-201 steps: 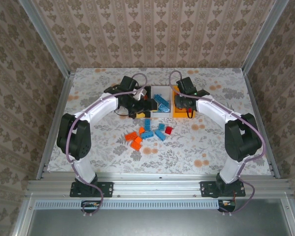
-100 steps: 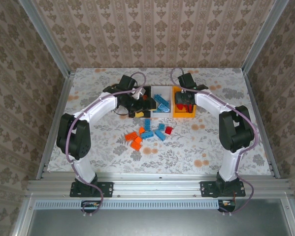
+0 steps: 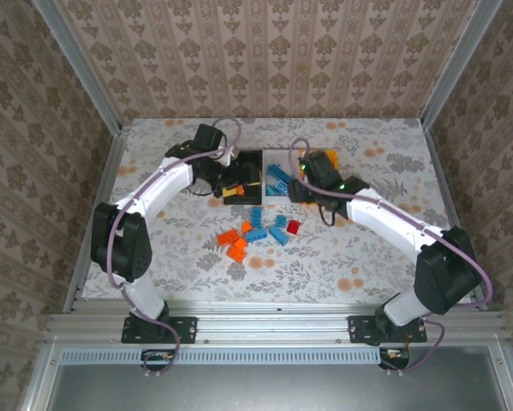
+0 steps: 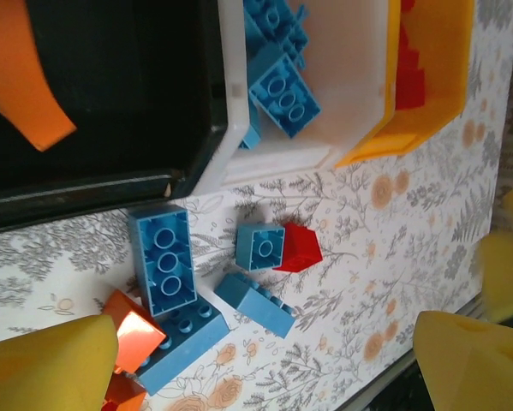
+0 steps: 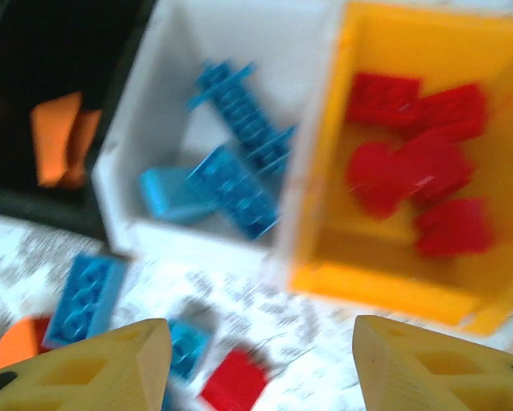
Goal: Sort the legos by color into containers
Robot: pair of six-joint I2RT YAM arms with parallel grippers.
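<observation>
Three containers stand side by side: a black bin [image 3: 246,163] with an orange lego [image 4: 20,81], a white bin [image 4: 232,94] with blue legos [image 5: 237,175], and a yellow-orange bin [image 5: 384,287] with red legos [image 5: 414,167]. Loose blue, orange and red legos [image 3: 260,231] lie just in front of them, among them a red one [image 4: 295,249] beside a small blue one [image 4: 260,247]. My left gripper [image 4: 260,377] hovers open and holds nothing at the black bin's near edge [image 3: 230,187]. My right gripper [image 5: 260,368] is open with nothing in it, in front of the white and yellow-orange bins.
The flowered table [image 3: 367,248] has free room on both sides of the pile and toward the near edge. Both arms reach in toward the bins and stand close together. Patterned walls and metal rails [image 3: 102,214] close the table in.
My right gripper has opened and pulled back from above the yellow-orange bin toward the near side. The left arm has shifted slightly to the left.
</observation>
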